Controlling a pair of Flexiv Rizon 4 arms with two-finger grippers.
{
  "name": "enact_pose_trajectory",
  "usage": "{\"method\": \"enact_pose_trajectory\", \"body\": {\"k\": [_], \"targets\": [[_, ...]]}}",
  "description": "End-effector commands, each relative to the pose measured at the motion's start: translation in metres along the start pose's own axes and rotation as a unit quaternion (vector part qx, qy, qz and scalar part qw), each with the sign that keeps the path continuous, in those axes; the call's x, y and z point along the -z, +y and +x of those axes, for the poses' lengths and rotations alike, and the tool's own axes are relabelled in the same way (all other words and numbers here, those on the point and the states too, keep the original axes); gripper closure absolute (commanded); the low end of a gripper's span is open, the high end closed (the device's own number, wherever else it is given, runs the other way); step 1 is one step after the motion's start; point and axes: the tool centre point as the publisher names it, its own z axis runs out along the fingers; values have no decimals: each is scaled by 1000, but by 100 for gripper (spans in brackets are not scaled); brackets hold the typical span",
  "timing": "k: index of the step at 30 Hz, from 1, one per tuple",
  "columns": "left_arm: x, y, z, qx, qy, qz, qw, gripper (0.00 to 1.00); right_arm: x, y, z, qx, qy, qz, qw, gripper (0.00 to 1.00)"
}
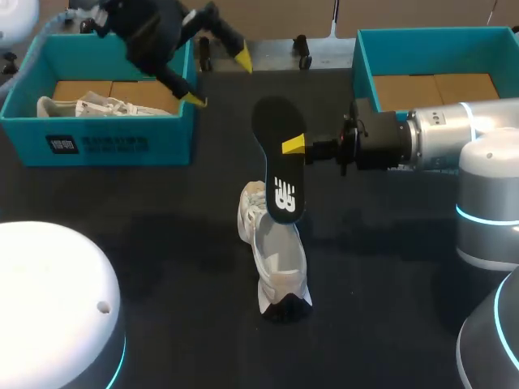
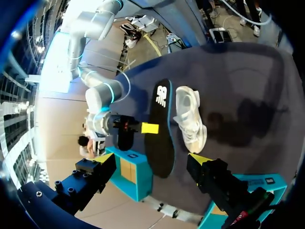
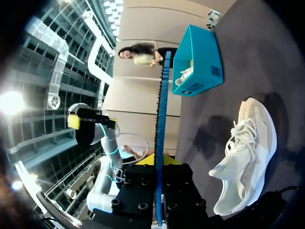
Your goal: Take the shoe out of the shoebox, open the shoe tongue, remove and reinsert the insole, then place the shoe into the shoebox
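— White domed arm base [image 1: 49, 300] sat nearest. And the left gripper [image 1: 219, 79]?
— Fingers apart, empty, teal cardboard shoebox [image 1: 113, 144] just beside it.
— And the right gripper [image 1: 293, 147]?
— Clamped on the level black foam insole [image 1: 276, 121]; white lace-up sneaker [image 1: 274, 259] lay on the black table [image 1: 162, 243] beneath it.

Insole [image 1: 280, 162] covers part of the shoe [image 1: 276, 259] and one of the right gripper's [image 1: 290, 146] fingers | right shoebox [image 1: 362, 73] cut off at the view's edge | second shoe [image 1: 89, 106] half hidden behind left shoebox [image 1: 113, 142] wall

Two shoes [image 1: 276, 263] (one boxed, one on table [image 1: 162, 243]), two shoeboxes [image 1: 113, 142], one insole [image 1: 280, 154].
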Motion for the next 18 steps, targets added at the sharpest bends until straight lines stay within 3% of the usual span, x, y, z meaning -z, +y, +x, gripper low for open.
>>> {"method": "enact_pose_trajectory", "body": {"k": [1,3,7,14,18], "targets": [[0,8,-35,-5,168,-13,986,0,-2,-1,0,0,-2,-1,1000,100],[-4,12,-48,1,205,-23,979,0,-2,-1,0,0,-2,-1,1000,100],[-17,28,-65,13,254,9,967,0,-2,-1,0,0,-2,-1,1000,100],[-34,43,-75,15,315,47,948,0,-2,-1,0,0,-2,-1,1000,100],[-43,45,-79,5,357,46,933,0,-2,-1,0,0,-2,-1,1000,100]]}}
